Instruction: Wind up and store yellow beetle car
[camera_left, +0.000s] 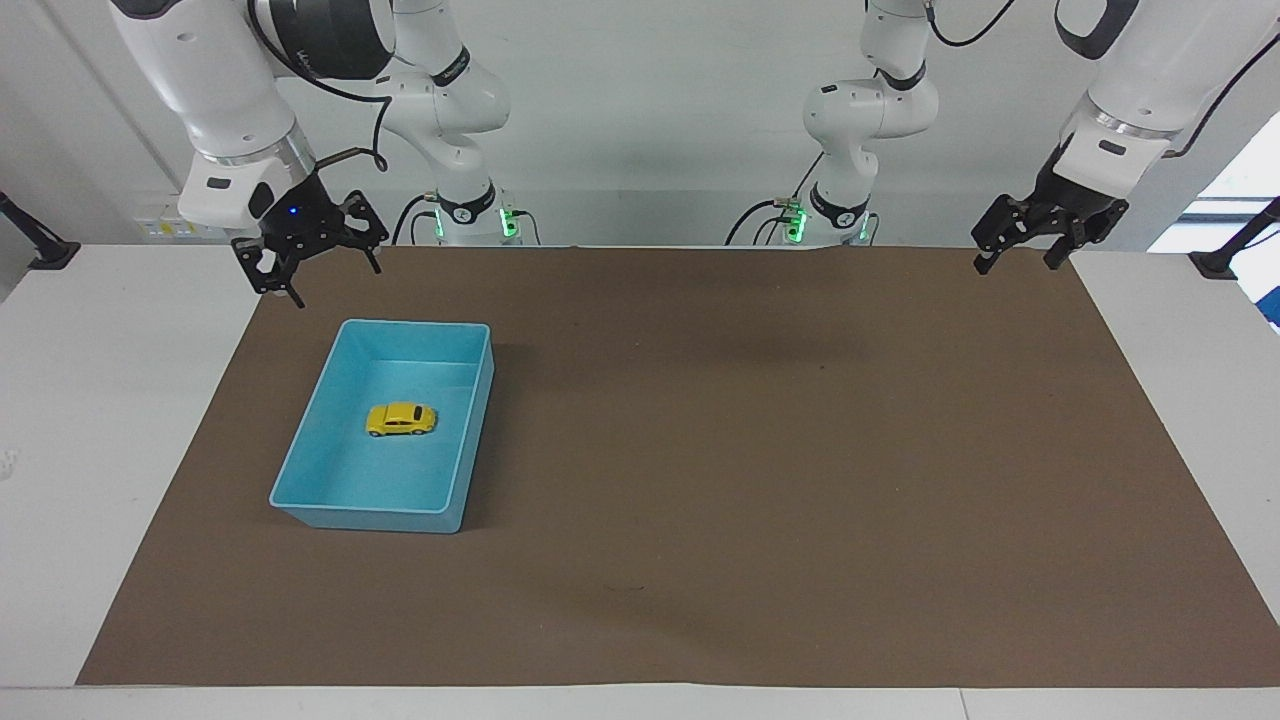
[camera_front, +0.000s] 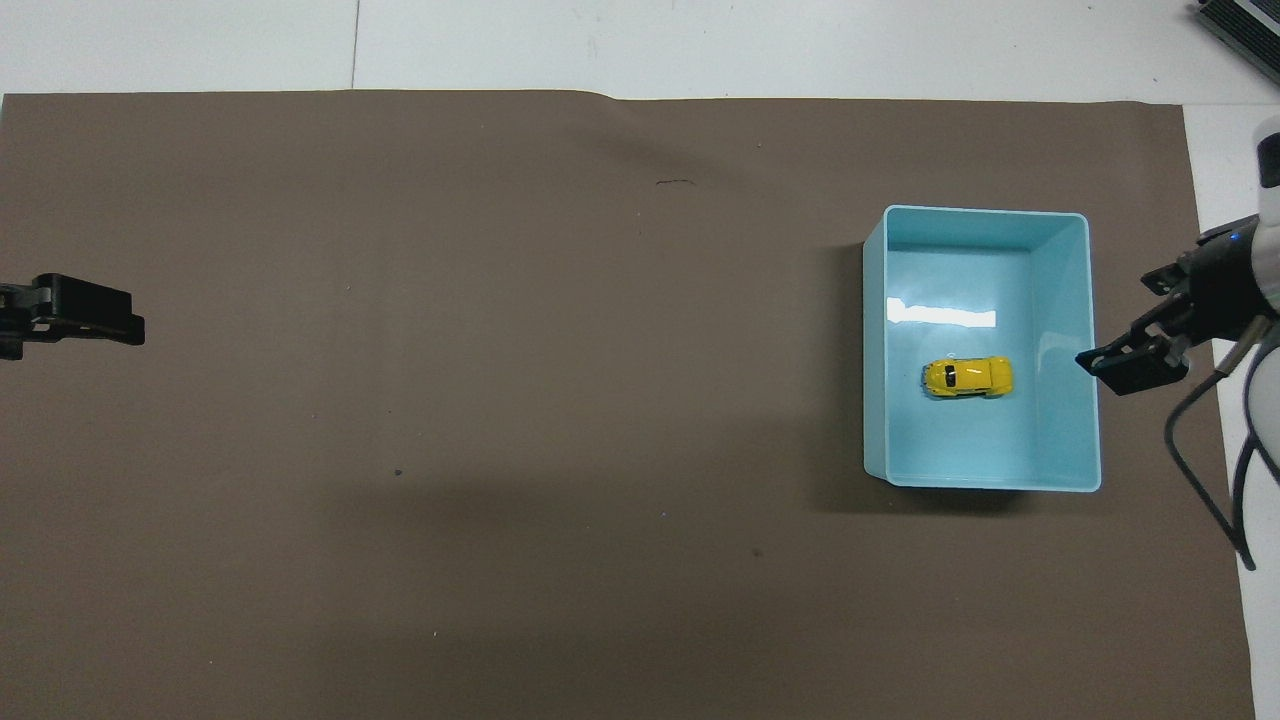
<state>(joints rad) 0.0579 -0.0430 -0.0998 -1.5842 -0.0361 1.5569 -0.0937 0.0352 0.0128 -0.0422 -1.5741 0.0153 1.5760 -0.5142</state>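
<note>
right gripper (camera_left: 312, 262): fingers spread, empty — raised over the mat's (camera_left: 700, 450) side edge at the right arm's end, clear of the bin
left gripper (camera_left: 1030, 245): fingers spread, empty — waiting over the mat's side edge at the left arm's end
yellow beetle car (camera_left: 401, 419): upright on wheels, mid-floor of the light blue bin (camera_left: 478, 400)
bin: on mat, near the right arm's end
status: likely stored, nothing held

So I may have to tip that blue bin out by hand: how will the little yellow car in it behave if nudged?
The yellow beetle car sits upright on its wheels on the light blue bin's smooth, shiny floor, so it would probably roll freely. Its rounded, glossy body looks slippery. Tiny, it is likely light.
</note>
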